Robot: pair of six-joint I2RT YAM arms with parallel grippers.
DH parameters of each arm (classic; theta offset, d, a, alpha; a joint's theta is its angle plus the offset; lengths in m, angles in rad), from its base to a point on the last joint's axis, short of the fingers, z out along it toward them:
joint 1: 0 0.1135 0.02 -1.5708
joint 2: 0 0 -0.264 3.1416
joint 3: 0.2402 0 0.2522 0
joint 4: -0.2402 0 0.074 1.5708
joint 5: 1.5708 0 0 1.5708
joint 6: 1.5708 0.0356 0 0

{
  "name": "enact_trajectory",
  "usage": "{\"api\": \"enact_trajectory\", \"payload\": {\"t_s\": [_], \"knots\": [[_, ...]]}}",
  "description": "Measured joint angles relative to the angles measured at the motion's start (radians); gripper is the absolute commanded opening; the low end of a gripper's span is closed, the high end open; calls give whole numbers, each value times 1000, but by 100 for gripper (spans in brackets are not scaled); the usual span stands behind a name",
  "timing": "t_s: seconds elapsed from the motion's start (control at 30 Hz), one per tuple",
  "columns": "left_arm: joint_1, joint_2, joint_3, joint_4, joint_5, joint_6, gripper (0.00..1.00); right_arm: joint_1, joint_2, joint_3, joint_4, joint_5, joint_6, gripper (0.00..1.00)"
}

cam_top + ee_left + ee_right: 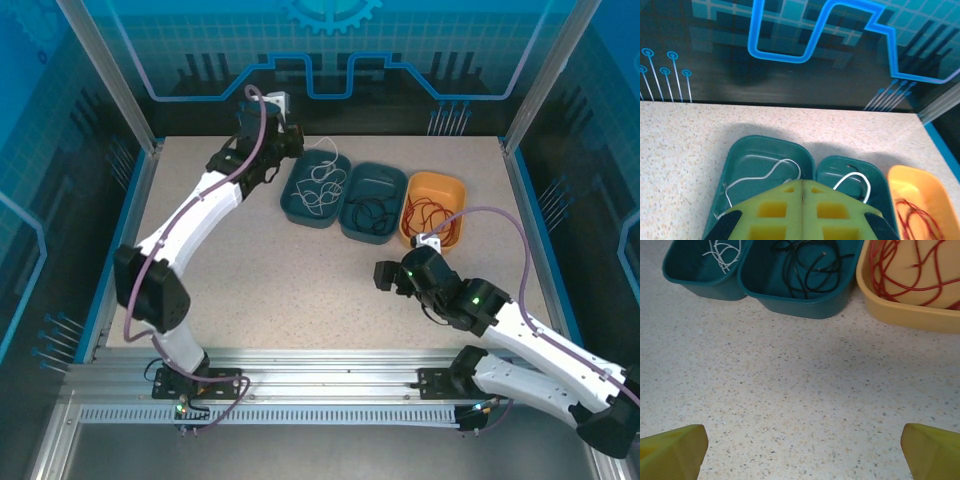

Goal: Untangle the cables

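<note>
Speckled matt table (300,280) — smooth plastic trays (790,300)

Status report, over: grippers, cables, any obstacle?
Left gripper shut, by teal trays. Right gripper open over bare table. White cable, black cable, red cable each in a tray. Nothing in the way.

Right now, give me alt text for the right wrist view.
The right gripper is open over bare table, short of three trays in a row. The left teal tray holds a white cable, the middle teal tray a black cable, the yellow tray a red cable.
</note>
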Motion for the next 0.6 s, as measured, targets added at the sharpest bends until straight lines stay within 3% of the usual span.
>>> {"api": "enact_trajectory", "payload": {"t_s": [0.27, 0.6], "knots": [[35, 237, 151, 2, -6, 29, 0, 0, 8, 0, -37, 16, 15, 100], [37, 311, 191, -3, -10, 29, 3, -1, 43, 0, -38, 21, 21, 100]]}}
